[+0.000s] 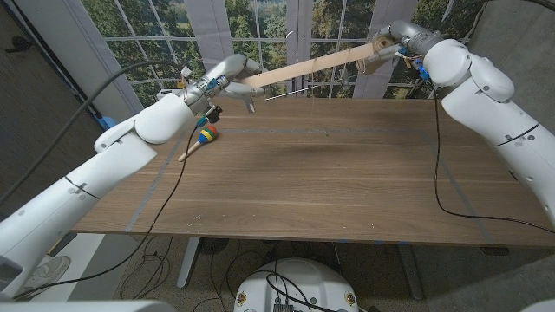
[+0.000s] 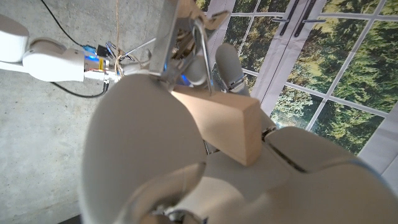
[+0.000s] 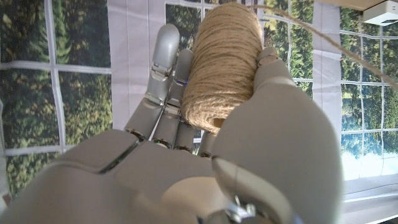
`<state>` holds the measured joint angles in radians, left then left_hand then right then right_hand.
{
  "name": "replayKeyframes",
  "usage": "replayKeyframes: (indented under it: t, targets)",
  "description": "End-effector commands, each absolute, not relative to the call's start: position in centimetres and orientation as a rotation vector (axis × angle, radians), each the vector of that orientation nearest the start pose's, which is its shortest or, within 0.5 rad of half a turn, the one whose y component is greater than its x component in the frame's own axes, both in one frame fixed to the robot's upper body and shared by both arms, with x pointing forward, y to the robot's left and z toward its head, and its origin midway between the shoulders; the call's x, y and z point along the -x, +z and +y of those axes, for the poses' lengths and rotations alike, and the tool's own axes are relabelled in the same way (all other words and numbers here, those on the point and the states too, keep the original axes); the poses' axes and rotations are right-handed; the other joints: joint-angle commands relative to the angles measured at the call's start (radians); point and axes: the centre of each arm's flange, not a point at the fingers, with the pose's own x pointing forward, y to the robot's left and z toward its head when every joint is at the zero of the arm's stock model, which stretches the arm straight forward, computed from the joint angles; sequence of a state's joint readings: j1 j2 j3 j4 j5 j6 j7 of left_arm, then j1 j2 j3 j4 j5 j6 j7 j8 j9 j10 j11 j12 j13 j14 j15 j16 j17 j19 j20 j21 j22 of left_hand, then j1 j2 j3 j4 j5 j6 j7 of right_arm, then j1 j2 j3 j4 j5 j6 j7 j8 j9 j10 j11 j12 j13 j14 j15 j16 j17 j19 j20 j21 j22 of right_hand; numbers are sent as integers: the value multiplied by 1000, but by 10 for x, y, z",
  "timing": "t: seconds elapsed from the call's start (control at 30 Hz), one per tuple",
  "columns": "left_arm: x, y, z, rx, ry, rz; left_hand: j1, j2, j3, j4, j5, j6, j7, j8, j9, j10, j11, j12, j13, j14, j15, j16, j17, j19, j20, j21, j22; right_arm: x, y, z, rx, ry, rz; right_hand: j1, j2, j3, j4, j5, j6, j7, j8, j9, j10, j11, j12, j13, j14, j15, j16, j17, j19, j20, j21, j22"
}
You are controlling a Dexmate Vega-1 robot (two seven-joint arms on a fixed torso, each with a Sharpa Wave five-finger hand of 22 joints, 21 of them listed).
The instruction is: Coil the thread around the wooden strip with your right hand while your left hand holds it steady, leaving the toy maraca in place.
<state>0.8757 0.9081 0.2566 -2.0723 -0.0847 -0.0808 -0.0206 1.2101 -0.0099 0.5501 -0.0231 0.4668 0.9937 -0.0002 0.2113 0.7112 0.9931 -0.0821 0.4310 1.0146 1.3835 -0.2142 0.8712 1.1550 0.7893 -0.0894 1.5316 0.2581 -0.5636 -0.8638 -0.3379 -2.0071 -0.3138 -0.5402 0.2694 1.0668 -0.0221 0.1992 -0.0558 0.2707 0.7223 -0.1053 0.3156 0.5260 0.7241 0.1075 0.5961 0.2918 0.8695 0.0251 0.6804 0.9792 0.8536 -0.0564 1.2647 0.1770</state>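
High above the table's far edge, my left hand (image 1: 227,74) grips one end of a long pale wooden strip (image 1: 321,66). The strip slants up to the right toward my right hand (image 1: 388,41). In the left wrist view the strip's cut end (image 2: 229,129) sits between the fingers of my left hand (image 2: 143,143). My right hand (image 3: 249,155) holds a spool of tan thread (image 3: 225,61) between thumb and fingers, and a strand of thread (image 3: 323,37) runs off it. The toy maraca (image 1: 205,137), striped in bright colours, lies on the table below my left hand.
The wooden table (image 1: 329,182) is bare apart from the maraca. Black cables (image 1: 438,156) hang from both arms across the table's sides. Windows with white frames (image 1: 286,26) stand close behind the far edge.
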Motion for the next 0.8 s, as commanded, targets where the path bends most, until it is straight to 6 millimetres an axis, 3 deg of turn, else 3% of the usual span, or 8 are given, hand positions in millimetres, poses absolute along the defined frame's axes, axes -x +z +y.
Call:
replayKeyframes:
  t: [0.03,0.47,0.8]
  targets:
    - [-473,156,221,-805,-242,-1040,2,14,152,154,4,13,-1,1,5,14,0,-3,-1,4,3,-1,2,-7,-104,2,1,-538,198,-304,1085,22,-513,-103,136,158,152,11,390,171,4,2,309,-38,1,292,316,-236,5,5,-220,-105,-1,2]
    - [-480,169,209,-870,-244,-964,5,13,151,152,2,9,1,-2,5,18,3,-2,3,5,2,1,2,-4,-106,2,-2,-561,132,-311,991,108,-519,-95,136,157,150,10,394,180,0,4,317,-27,-4,296,327,-235,2,5,-214,-101,-1,3]
    - [-483,176,198,-954,-217,-922,7,13,150,150,2,8,3,-1,9,19,5,-5,2,1,1,-1,1,-5,-106,2,0,-565,95,-312,957,126,-542,-91,136,155,149,8,397,183,-3,9,320,-24,-7,300,333,-234,0,7,-211,-100,-1,4]
